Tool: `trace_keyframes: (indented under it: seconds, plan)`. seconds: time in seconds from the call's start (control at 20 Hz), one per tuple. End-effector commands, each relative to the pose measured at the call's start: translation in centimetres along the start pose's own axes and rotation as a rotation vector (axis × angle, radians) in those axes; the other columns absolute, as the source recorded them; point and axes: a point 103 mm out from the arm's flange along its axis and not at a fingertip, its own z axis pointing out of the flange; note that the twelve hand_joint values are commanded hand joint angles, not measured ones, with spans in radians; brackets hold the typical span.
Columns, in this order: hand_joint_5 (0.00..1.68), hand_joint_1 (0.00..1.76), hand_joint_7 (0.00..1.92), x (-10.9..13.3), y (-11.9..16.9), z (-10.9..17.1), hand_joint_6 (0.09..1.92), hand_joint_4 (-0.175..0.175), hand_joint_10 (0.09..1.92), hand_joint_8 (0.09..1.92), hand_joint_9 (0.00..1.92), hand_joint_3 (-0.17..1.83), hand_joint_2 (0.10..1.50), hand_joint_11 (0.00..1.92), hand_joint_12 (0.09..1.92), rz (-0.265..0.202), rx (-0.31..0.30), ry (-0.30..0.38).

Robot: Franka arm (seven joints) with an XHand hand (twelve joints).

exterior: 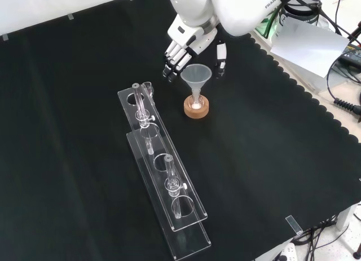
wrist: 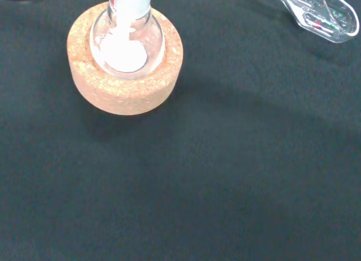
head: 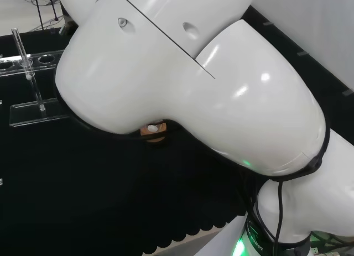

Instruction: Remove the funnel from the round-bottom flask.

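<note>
Clear conical funnel [exterior: 196, 76] sits upright in the small clear round-bottom flask [exterior: 196, 104], which holds something white and rests in a round cork ring stand [exterior: 196, 109] on the black-cloth table [exterior: 271, 148]. In the front view the black and white hand [exterior: 181, 44] hangs just behind the funnel rim, fingers [exterior: 171, 67] on its left and thumb on its right, fingers relaxed and spread, gripping nothing. A clear plastic tube rack [exterior: 163, 176] with glass tubes stands nearer the camera, apart from the stand.

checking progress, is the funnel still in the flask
Yes, in: the funnel stands upright with its stem down the flask on the cork ring.
</note>
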Motion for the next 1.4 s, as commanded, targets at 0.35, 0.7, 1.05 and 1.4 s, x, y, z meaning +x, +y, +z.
trace_keyframes:
  seconds: [0.35,0.7,1.05,1.4]
  plan:
    - [0.0,0.67,0.0,-0.3,0.4,0.9,0.09,-0.079,0.78,0.52,0.27,0.34,0.67,0.35,1.45,-0.007,-0.026,-0.01]
    - [0.02,0.7,0.01,0.1,0.6,1.2,0.09,-0.082,0.69,0.66,0.43,0.43,0.64,0.37,1.44,-0.032,-0.034,-0.012]
    - [0.28,0.78,0.37,0.6,0.6,0.8,0.09,-0.068,0.53,0.67,0.8,0.55,0.62,0.47,1.35,-0.049,-0.112,-0.047]
    - [0.58,0.86,0.65,0.8,0.5,0.2,0.12,-0.022,0.45,0.62,0.98,0.6,0.63,0.61,1.26,-0.048,-0.154,-0.068]
